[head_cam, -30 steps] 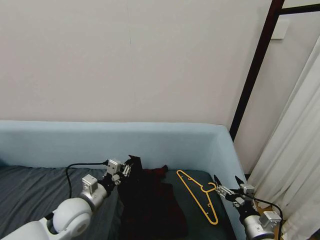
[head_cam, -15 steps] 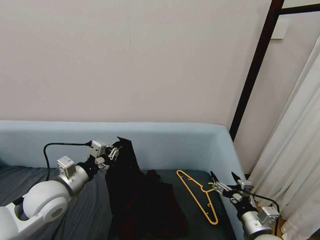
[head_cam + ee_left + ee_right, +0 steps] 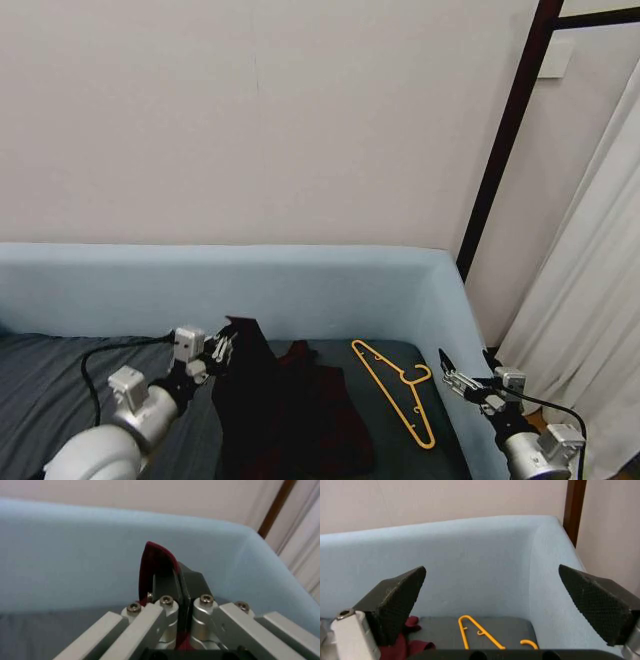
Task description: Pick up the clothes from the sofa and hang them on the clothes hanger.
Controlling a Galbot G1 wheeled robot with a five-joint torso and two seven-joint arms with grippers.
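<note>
Left end effector (image 3: 222,343): clenched on one fold of the clothes (image 3: 290,405), just above the seat, left of centre.
Clothes: dark red; one edge lifted, bulk heaped on the sofa (image 3: 330,285) seat.
Clothes hanger (image 3: 394,388): yellow, flat on the seat, just right of the clothes.
Right end effector (image 3: 466,379): released, fingers (image 3: 594,602) spread wide, near the sofa's right end.
Slip risk: narrow pinch on one fold; likely to pull free under hanging weight.
Snag risk: trailing cloth near the hanger; may drag it out of reach.

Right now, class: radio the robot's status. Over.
Left claw shut on dark red garment, edge held up. Right claw open near yellow hanger. No obstacle seen.
</note>
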